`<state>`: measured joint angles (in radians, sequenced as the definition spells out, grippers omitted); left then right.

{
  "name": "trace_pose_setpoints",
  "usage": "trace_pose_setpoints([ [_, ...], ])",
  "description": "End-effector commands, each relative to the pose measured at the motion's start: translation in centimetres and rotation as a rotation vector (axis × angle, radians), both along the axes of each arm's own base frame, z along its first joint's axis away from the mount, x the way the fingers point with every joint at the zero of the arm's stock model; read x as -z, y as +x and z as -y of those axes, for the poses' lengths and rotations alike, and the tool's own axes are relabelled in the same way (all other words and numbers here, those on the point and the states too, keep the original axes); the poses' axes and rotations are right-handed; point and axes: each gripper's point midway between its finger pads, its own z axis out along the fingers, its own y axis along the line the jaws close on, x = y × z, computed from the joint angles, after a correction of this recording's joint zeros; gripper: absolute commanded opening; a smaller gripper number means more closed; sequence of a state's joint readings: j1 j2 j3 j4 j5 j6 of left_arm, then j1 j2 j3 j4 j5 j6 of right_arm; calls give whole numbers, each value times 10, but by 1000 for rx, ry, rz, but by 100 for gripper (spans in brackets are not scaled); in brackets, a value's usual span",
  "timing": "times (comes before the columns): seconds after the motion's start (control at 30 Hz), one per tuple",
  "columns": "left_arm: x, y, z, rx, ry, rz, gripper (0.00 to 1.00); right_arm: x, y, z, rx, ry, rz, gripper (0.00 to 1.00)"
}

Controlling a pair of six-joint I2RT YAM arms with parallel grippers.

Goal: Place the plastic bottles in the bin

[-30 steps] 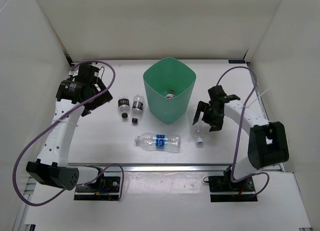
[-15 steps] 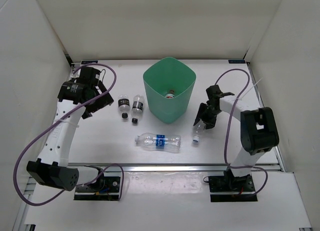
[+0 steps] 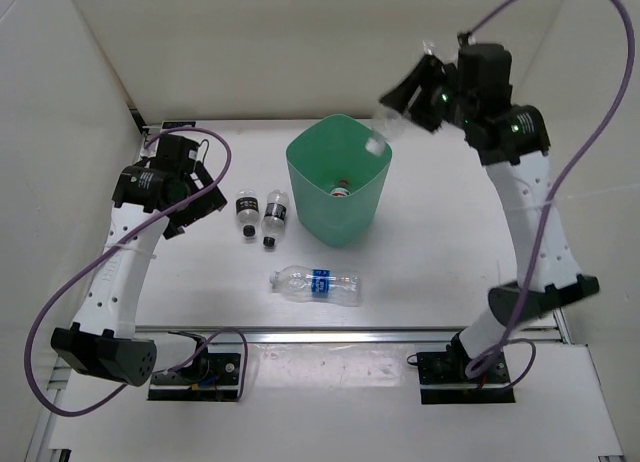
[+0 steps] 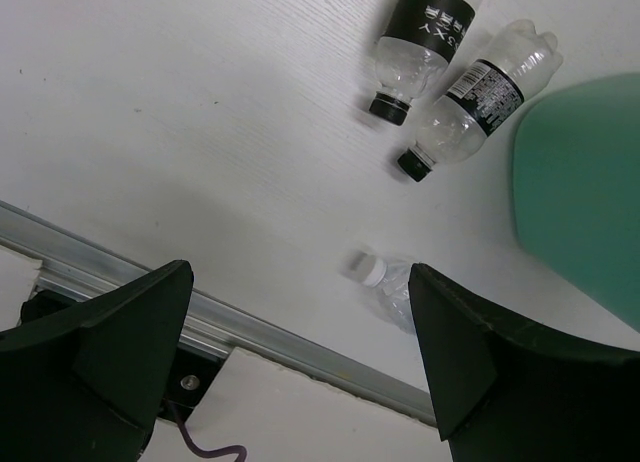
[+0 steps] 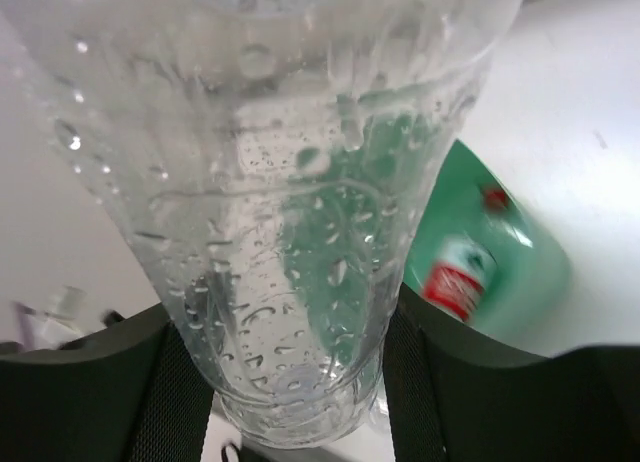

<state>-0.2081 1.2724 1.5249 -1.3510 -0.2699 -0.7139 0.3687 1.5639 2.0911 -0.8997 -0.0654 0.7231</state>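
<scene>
i see the bin at mid-table. my right gripper hangs above its far right rim, clamped around a clear bottle. my left gripper gapes wide, holding nothing. the blue bottle lies in front of the bin, two black bottles lie left of it, and the red bottle is inside.

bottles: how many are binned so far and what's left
One done: a red-labelled bottle lies inside the bin. In hand: the right jaws hold an unlabelled bottle raised above the bin's rim. Left: two black-labelled bottles and a blue-labelled bottle lie on the table; the left jaws are open and empty.
</scene>
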Motion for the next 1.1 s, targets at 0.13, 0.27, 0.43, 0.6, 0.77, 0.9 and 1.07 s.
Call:
trace_pose_setpoints([
  [0.13, 1, 3, 11, 50, -36, 4, 100, 61, 64, -67, -65, -109, -88, 72],
  [0.27, -6, 3, 3, 29, -7, 43, 100, 96, 43, -71, -74, -104, -229, 100],
  [0.43, 15, 11, 22, 89, -90, 78, 100, 14, 19, -23, -9, -25, -57, 100],
  [0.6, 35, 52, 42, 123, -169, 209, 100, -10, -5, -9, -76, 34, -48, 100],
  [0.77, 78, 87, 40, 110, -63, 134, 100, 17, -14, -21, -201, 40, -165, 100],
  [0.9, 103, 123, 53, 149, 4, 67, 100, 11, -15, -23, -255, 39, -155, 100],
  [1.07, 137, 152, 58, 149, 83, -5, 100, 10, -17, -9, -268, 59, -165, 100],
])
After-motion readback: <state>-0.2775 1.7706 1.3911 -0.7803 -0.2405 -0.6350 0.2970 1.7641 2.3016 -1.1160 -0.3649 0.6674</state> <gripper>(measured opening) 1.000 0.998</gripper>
